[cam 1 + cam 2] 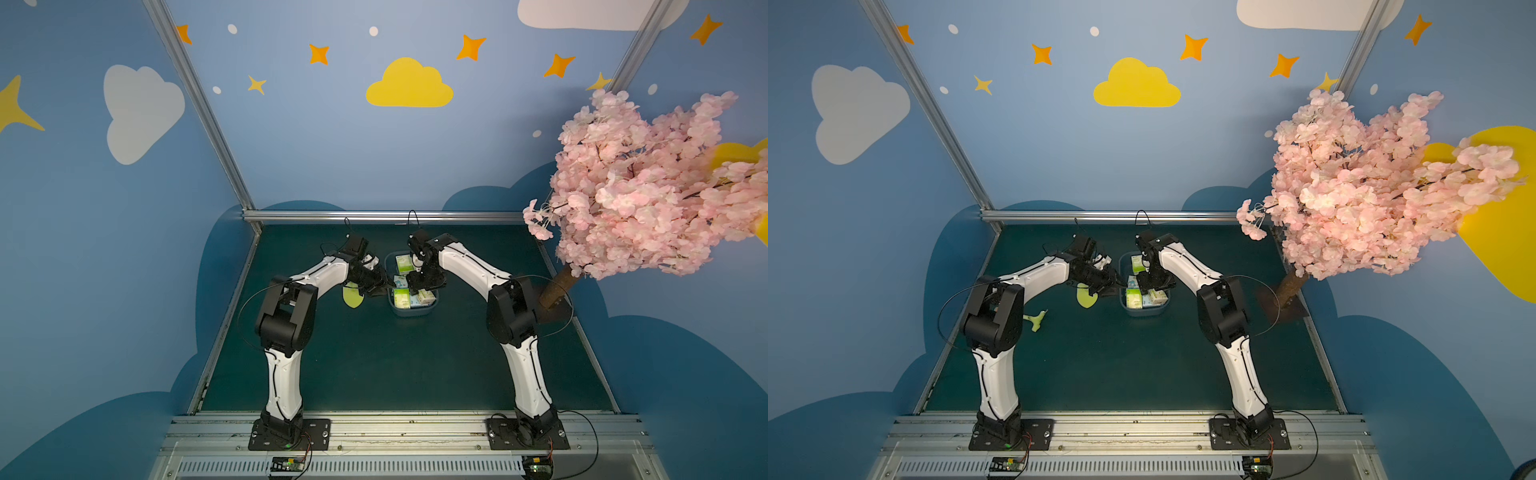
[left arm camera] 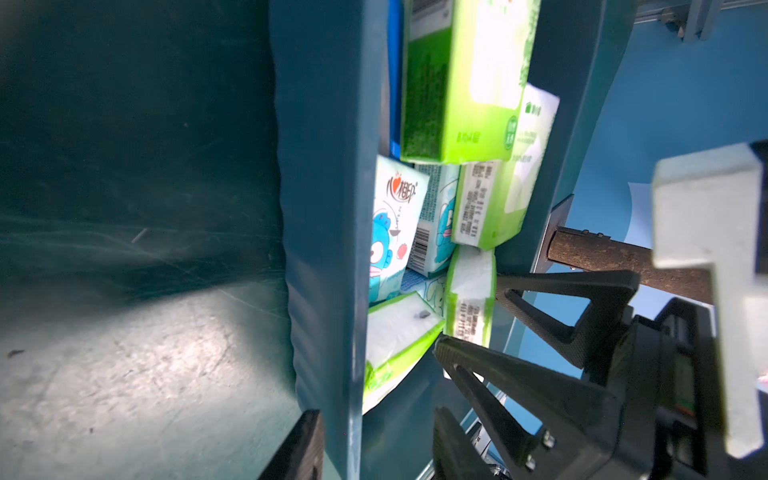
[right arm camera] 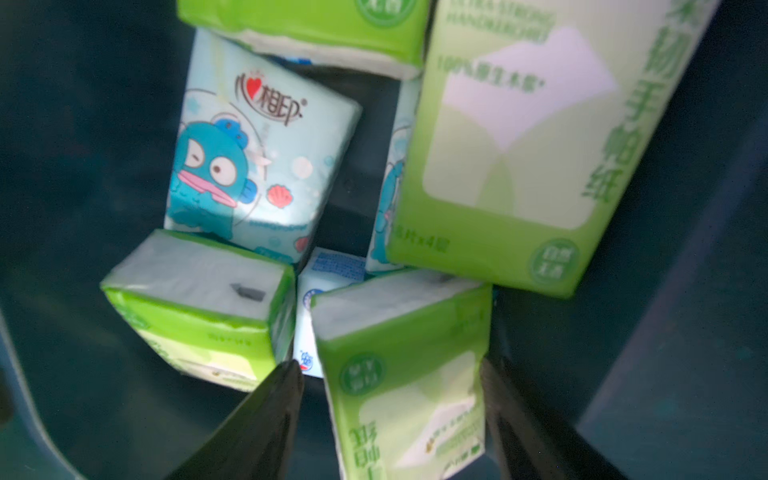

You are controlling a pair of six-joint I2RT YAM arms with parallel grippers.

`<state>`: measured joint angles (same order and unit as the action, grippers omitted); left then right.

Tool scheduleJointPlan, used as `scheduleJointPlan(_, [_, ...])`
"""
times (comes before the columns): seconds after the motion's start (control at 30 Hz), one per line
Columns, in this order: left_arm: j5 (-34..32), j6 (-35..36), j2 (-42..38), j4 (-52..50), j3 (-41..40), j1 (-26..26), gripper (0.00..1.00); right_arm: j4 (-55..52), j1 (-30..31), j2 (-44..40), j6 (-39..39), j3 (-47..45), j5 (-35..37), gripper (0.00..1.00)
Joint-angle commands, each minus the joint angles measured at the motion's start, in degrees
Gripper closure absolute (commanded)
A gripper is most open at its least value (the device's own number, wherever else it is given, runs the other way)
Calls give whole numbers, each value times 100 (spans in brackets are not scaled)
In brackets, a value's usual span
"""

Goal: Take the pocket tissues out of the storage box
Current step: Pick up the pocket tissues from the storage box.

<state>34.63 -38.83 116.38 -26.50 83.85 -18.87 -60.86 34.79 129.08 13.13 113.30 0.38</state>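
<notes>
The blue-grey storage box [image 1: 411, 312] [image 1: 1144, 311] sits mid-table between my two arms, with lime-green and light-blue pocket tissues [image 1: 402, 297] [image 3: 253, 158] jumbled inside. My left gripper [image 2: 376, 419] [image 1: 384, 286] is open and straddles the box's side wall [image 2: 328, 208], one finger outside and one inside. A gap shows at the inner finger. My right gripper [image 3: 390, 368] [image 1: 417, 282] reaches down into the box. Its fingers are open on either side of a lime-green pack [image 3: 399, 374] [image 2: 469, 291] that stands on end.
A yellow-green trowel [image 1: 352, 297] [image 1: 1086, 297] lies on the dark green table just left of the box, partly under my left wrist. A small pale-green tool [image 1: 1036, 320] lies farther left. A pink blossom tree [image 1: 644, 187] overhangs the right edge, with its trunk [image 1: 557, 286] near my right arm.
</notes>
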Motion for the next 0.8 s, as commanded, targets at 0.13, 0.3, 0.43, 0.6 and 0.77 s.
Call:
scheduleJointPlan(0.13, [189, 29, 131, -22, 107, 2, 61, -331, 55, 273, -38, 148, 92, 26])
scheduleJointPlan(0.3, [219, 15, 166, -7, 105, -20, 68, -385, 94, 270, -38, 191, 141, 38])
scheduleJointPlan(0.43, [229, 4, 149, 14, 96, -18, 75, -409, 116, 112, 5, 191, 199, 51])
scheduleJointPlan(0.6, [244, -16, 124, 4, 109, -19, 86, -509, 125, -197, 76, 171, 312, 68])
scheduleJointPlan(0.77, [64, 58, -12, -122, 97, 2, 92, -515, 129, -649, 237, -10, 300, 75])
